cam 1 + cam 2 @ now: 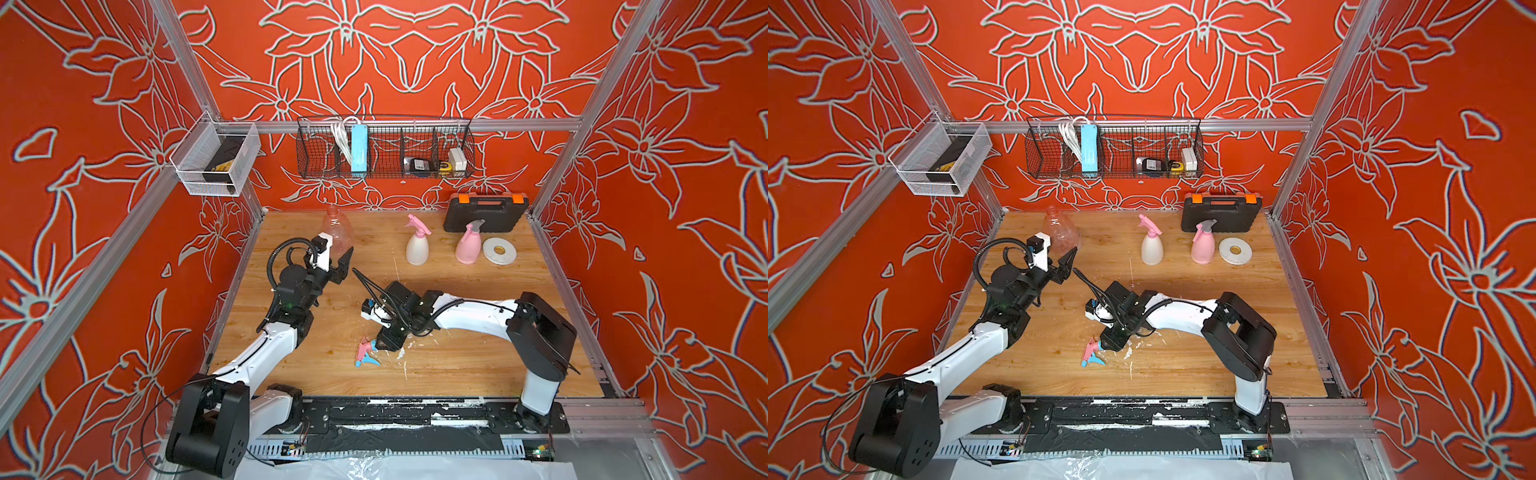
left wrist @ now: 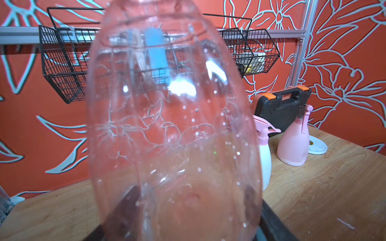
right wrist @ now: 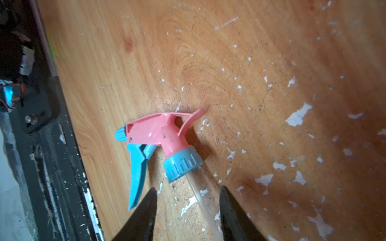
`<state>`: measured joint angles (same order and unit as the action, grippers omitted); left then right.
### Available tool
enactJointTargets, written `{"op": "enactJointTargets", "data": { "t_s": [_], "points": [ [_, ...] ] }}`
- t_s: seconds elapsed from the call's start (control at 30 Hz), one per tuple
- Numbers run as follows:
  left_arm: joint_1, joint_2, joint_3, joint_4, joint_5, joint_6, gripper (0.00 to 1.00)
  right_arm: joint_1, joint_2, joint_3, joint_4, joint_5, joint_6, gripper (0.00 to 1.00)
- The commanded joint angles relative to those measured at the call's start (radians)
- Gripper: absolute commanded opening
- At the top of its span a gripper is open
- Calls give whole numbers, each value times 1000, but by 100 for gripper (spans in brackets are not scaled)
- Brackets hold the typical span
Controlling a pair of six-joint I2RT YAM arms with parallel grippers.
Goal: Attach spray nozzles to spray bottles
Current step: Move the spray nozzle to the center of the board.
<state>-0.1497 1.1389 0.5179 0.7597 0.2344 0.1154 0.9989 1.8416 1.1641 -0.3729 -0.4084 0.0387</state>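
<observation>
Pink and blue, the one loose nozzle lies on its side on the wooden table near the front edge. Its clear tube runs between the parted jaws of your right gripper. Close there and you pinch only that thin tube, which may bend and let the head swing or drop.

Your left gripper is clamped low on the clear bottle at the back left. Its thin, slick walls could squash or slip. The bottle's neck is cut off in the left wrist view, and the tube's far end is hidden by the right jaws.
</observation>
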Motion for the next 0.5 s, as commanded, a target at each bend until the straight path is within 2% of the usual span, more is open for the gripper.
{"op": "enactJointTargets", "data": {
  "t_s": [0.0, 0.23, 0.47],
  "points": [
    [7, -7, 27, 23, 19, 13, 51, -5, 20, 18, -35, 11, -43, 49],
    [7, -4, 27, 30, 19, 7, 50, 1, -26, -74, 20, -2, -16, 37],
    [8, 0, 22, 44, 22, -13, 50, 10, -7, -99, 61, 16, 8, 27]
  ]
}}
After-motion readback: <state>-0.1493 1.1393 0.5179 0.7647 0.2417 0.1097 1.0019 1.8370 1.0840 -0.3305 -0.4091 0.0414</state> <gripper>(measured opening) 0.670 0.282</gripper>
